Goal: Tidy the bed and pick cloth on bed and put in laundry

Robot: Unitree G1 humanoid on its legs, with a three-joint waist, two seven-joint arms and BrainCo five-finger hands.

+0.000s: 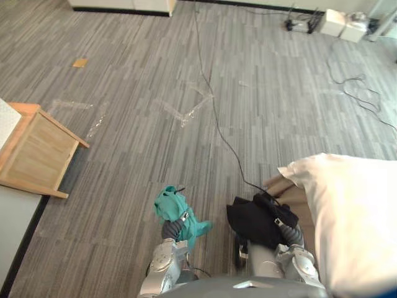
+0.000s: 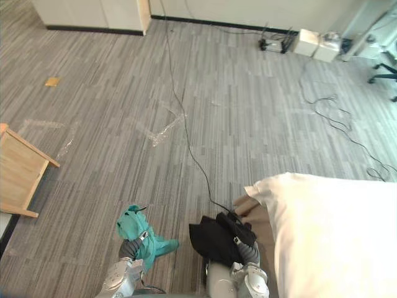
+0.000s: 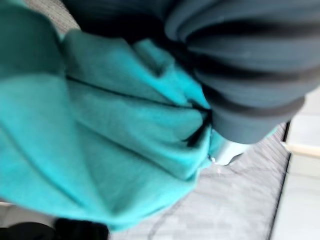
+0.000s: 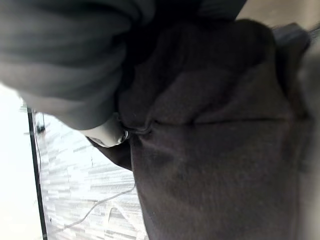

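Observation:
A bunched teal cloth hangs above the floor from my left hand, low in the eye views just left of centre. The cloth wraps the hand, and in the left wrist view the teal cloth is gathered against the dark ribbed cover. My right hand carries a black cloth beside the bed's corner. The black cloth is bunched against that hand's cover. The bed with white bedding lies at the lower right, with a tan sheet corner showing.
A wooden cabinet stands upright on the floor at the left, beside a white surface. A scrap of clear plastic lies mid-floor. White boxes and cables sit at the far right wall. Grey carpet stretches ahead.

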